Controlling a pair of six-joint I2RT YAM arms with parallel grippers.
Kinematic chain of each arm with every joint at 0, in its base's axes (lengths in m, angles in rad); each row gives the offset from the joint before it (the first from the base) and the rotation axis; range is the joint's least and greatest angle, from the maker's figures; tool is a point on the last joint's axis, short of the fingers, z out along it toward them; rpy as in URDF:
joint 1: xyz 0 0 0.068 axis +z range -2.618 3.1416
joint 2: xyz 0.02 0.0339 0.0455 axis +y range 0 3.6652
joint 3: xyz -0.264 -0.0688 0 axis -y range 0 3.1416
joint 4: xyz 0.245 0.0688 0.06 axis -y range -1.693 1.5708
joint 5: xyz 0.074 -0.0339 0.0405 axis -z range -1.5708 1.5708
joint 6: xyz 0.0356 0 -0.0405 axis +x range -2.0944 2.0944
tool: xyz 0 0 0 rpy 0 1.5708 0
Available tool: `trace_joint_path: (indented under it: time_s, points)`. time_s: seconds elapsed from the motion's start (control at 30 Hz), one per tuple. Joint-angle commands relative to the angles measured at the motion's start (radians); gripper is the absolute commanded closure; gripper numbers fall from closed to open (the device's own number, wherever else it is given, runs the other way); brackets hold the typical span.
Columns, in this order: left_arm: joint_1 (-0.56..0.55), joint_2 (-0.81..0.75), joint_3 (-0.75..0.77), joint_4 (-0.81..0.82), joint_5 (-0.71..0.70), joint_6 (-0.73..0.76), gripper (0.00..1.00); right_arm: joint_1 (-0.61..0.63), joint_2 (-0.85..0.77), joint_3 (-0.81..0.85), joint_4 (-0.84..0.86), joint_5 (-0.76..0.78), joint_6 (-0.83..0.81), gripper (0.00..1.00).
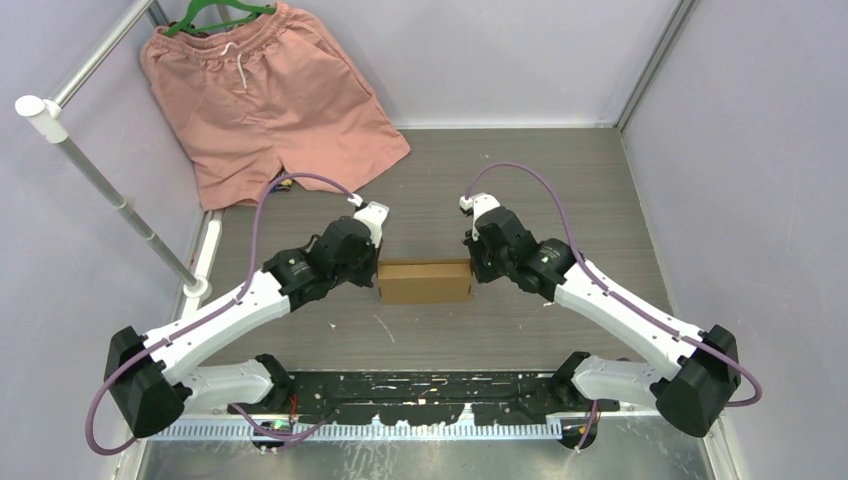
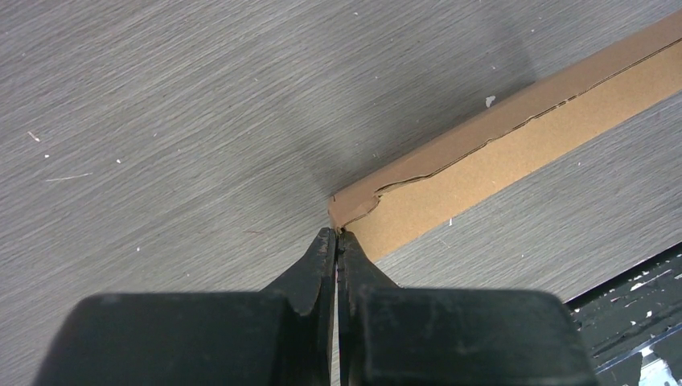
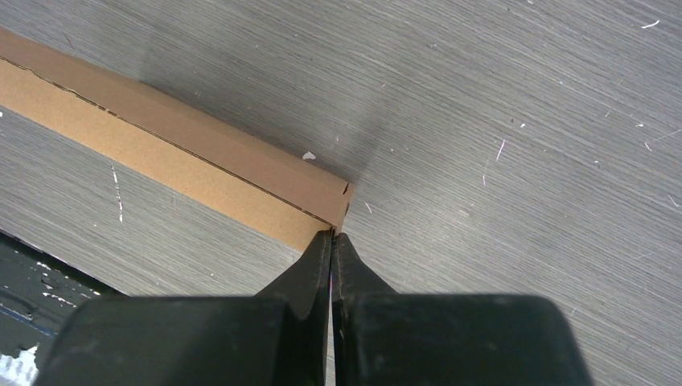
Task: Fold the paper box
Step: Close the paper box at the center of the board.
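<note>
The paper box (image 1: 425,281) is a small closed brown cardboard box held up above the grey table between the two arms. My left gripper (image 1: 378,268) is shut, its tips touching the box's left end. In the left wrist view the shut left gripper (image 2: 336,233) meets a slightly crumpled corner of the box (image 2: 499,153). My right gripper (image 1: 472,268) is also shut and sits against the box's right end. The right wrist view has the shut right gripper (image 3: 332,235) at the corner of the box (image 3: 161,137). A thin edge of the box lies between each pair of fingers.
Salmon-pink shorts (image 1: 265,95) on a green hanger lie at the back left. A white metal pole (image 1: 110,190) slants along the left side. Grey walls close in the table at the back and right. A black base strip (image 1: 420,390) runs along the near edge.
</note>
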Motion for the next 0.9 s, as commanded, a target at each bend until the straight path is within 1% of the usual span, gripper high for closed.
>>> trace_joint_path:
  time_s: [0.0, 0.87]
  points:
    - [-0.003, -0.002, 0.04, 0.038, 0.043, -0.033, 1.0, 0.008, 0.012, 0.056, 0.015, -0.051, 0.032, 0.99]
    - [-0.004, 0.019, 0.054, 0.037, 0.057, -0.042, 0.99, 0.006, 0.065, 0.106, -0.003, -0.093, 0.085, 0.99]
